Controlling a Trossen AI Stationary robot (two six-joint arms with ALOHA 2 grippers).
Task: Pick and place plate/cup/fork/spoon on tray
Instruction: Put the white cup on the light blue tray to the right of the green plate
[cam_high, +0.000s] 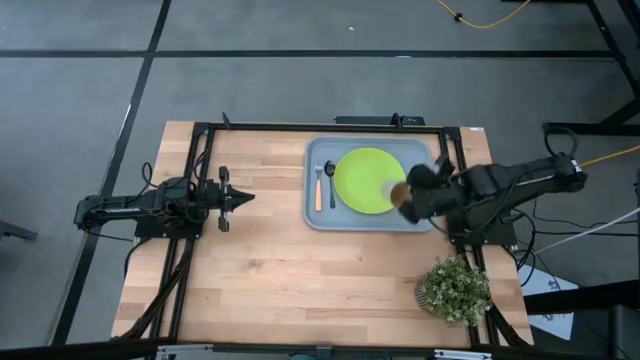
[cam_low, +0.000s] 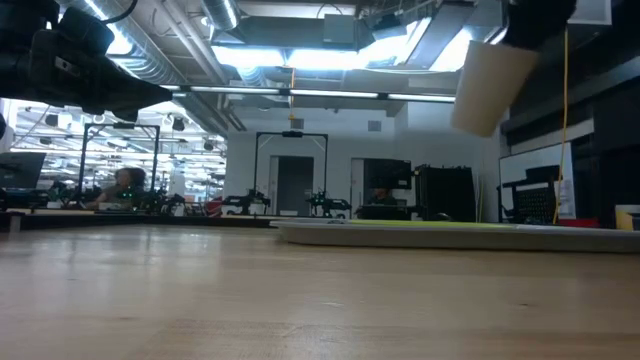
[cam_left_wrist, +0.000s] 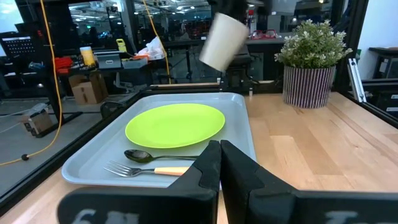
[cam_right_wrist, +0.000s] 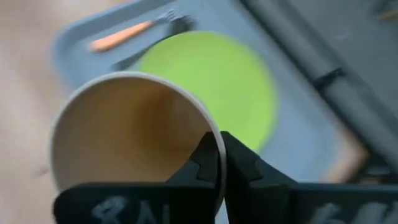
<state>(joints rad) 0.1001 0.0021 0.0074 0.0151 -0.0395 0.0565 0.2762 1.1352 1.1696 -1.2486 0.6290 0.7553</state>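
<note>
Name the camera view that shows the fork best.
The left wrist view: the fork lies almost whole and near on the tray, tines and orange handle plain. The high view shows it as a tiny orange sliver, the right wrist view blurs it behind the cup, and the low view shows none of it.

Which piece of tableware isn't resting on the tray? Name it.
The tan round cup: held in the air, tilted, while the lime-green plate, fork and spoon lie on the tray.

left claw (cam_high: 246, 197): closed, arm low at table's left | right claw (cam_high: 402, 199): closed, raised, arm reaching inward
</note>
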